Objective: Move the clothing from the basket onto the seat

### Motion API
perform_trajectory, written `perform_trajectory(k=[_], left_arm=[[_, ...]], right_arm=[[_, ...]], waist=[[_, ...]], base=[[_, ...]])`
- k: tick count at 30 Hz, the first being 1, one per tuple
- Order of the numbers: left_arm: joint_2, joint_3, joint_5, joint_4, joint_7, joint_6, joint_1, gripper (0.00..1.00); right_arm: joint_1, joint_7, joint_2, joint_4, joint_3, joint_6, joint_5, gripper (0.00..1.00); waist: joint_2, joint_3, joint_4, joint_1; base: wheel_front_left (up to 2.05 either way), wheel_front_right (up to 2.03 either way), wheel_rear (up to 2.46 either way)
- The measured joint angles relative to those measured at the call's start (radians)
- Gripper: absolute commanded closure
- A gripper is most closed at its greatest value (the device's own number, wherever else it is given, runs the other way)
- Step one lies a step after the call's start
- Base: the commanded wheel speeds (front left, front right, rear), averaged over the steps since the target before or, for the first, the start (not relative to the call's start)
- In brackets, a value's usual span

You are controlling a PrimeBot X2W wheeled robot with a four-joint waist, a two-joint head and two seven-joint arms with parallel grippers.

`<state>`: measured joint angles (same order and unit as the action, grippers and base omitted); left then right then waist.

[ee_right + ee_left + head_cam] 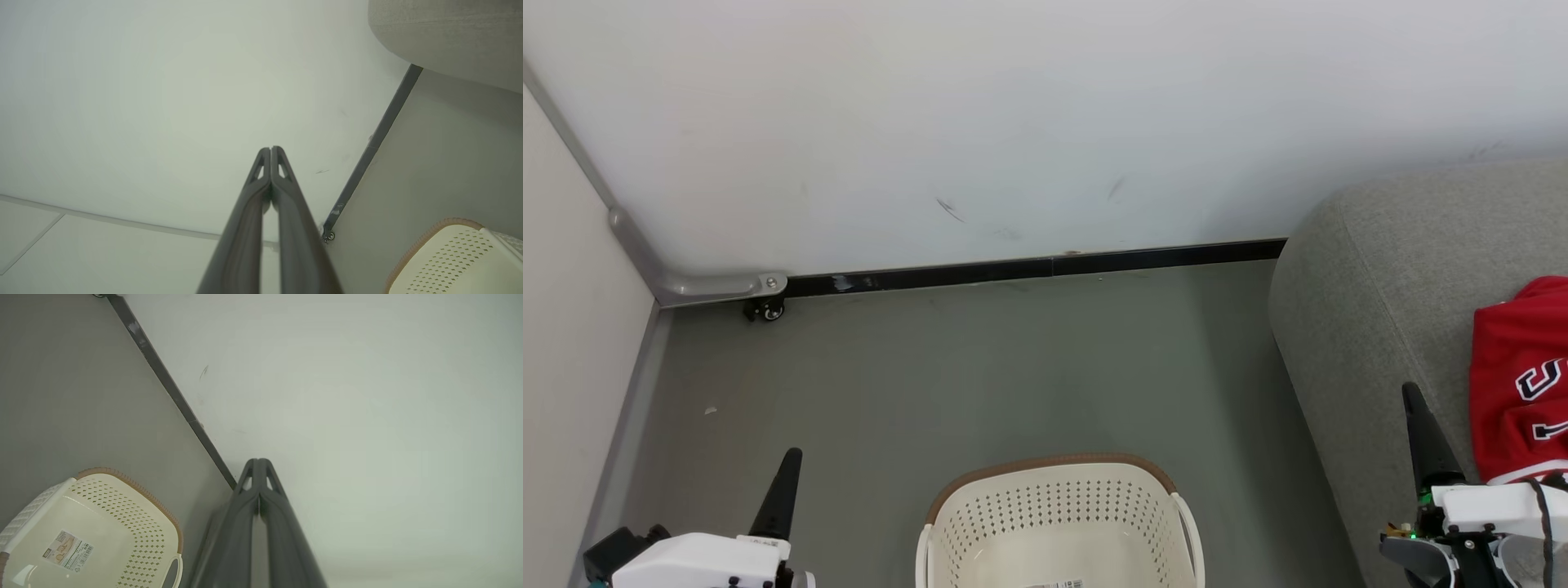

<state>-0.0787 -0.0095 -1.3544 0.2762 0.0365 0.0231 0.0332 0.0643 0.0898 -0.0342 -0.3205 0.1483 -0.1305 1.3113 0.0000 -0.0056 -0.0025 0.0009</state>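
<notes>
- Looking down on a cream-white laundry basket (1054,502) standing on the grey floor (980,376), low in the middle of the head view, cut off by the bottom edge.
- Showing its brown rim, perforated walls and bare inner bottom, with a printed label (67,549) stuck flat inside, clearest in the left wrist view.
- Lying on the light grey sofa (1380,310) at the far right: a red jersey (1515,384) with dark white-edged lettering and white trim, partly cropped by the frame edge, well apart from the basket.
- Holding the left gripper (792,454) to the left of the basket and apart from it, fingers pressed together, clamping nothing, tip pointing toward the wall (1013,122).
- Holding the right gripper (1408,389) over the sofa's front part, just beside the jersey's left edge, fingers pressed together with nothing between them.
- Not being able to tell whether the right gripper is touching the upholstery or the jersey.
- Running along the foot of the white wall: a dark skirting strip (1045,268), meeting the sofa's rounded corner on the right.
- Sitting at the strip's left end, under a grey bracket: a small caster wheel (765,309).
- Pointing both wrist views mostly at the pale wall, with the basket's rim in a lower corner of each.
</notes>
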Motion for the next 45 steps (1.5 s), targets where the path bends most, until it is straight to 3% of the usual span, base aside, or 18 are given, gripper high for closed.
perform_trajectory(k=[19, 45], left_arm=[[0.035, 0.085, -0.247, -0.008, 0.061, 0.085, 0.014, 1.0], [0.039, 0.088, -0.253, -0.003, 0.062, 0.092, 0.022, 1.0]], right_arm=[[0.005, 0.034, -0.002, 0.026, 0.004, 0.0, 0.277, 1.0], [0.005, 0.033, -0.002, 0.035, 0.0, 0.0, 0.284, 1.0]], waist=[[0.0, 0.008, 0.002, -0.0003], [0.0, 0.008, 0.002, -0.0005]], base=[[0.0, 0.0, 0.0], [0.0, 0.0, 0.0]])
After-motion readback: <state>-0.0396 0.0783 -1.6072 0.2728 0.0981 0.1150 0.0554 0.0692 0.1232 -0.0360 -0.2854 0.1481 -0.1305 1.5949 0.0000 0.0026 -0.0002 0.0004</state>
